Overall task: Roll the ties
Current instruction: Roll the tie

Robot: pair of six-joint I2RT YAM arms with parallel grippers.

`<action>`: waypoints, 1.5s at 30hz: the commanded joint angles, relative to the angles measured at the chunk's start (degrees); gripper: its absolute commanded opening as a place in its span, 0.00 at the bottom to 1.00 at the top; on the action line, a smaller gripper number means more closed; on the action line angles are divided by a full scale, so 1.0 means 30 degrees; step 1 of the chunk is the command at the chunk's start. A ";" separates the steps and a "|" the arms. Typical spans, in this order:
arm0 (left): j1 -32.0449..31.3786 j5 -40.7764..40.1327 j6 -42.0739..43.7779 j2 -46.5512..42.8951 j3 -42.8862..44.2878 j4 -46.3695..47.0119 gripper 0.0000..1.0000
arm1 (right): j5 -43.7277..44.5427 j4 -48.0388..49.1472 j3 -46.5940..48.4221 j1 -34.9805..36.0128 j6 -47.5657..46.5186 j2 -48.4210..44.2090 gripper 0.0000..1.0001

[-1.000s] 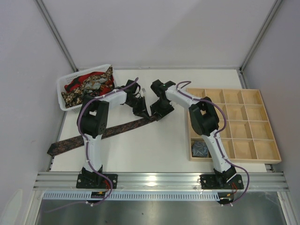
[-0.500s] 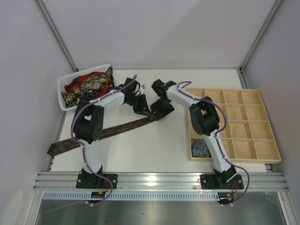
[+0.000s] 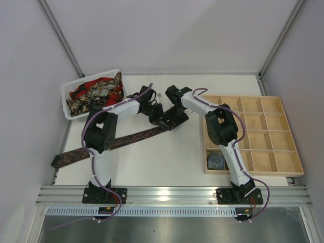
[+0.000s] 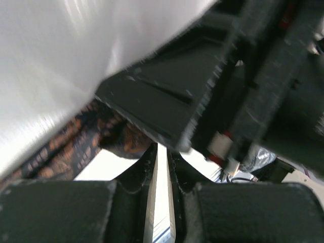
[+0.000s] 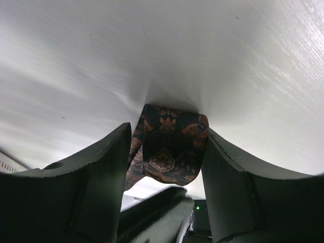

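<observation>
A long dark brown-maroon patterned tie (image 3: 111, 143) lies diagonally across the table, from the front left edge up to the middle. Its upper end is rolled into a small coil (image 5: 172, 142). My right gripper (image 3: 169, 121) is part open around that coil, and in the right wrist view (image 5: 167, 130) the coil sits between both fingers against the table. My left gripper (image 3: 157, 114) is right beside it, to the left. Its jaws are shut to a thin slit with nothing between them (image 4: 162, 152), and the tie (image 4: 76, 147) shows just past the tips.
A white basket (image 3: 68, 96) at the back left holds several loose ties (image 3: 96, 91), red and gold-black. A wooden compartment tray (image 3: 253, 132) stands on the right, with a grey-blue coiled tie (image 3: 216, 160) in its near left cell.
My left gripper has moved right, closer to the right gripper, and the left arm has swung. The right gripper and the tie's rolled end have hardly moved.
</observation>
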 commanded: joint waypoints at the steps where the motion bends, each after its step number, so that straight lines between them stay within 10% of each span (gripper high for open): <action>1: -0.0018 0.0393 -0.0137 0.0666 0.1243 0.0103 0.17 | 0.1647 0.0112 -0.0800 -0.0346 -0.0568 0.0595 0.60; 31: 0.0304 -0.0457 0.0684 0.1606 0.2094 -0.0631 0.17 | -0.1310 0.3244 -0.3377 -0.2718 -0.5839 -0.3063 0.82; 40: 0.0509 -0.0368 0.1211 0.1870 0.2329 -0.1013 0.17 | -0.4005 0.4563 -0.2880 -0.3482 -1.4797 -0.4180 0.75; 45: 0.0539 -0.0339 0.1357 0.1928 0.2387 -0.1246 0.17 | -0.7722 0.6642 -0.4080 -0.3657 -1.7615 -0.4942 0.53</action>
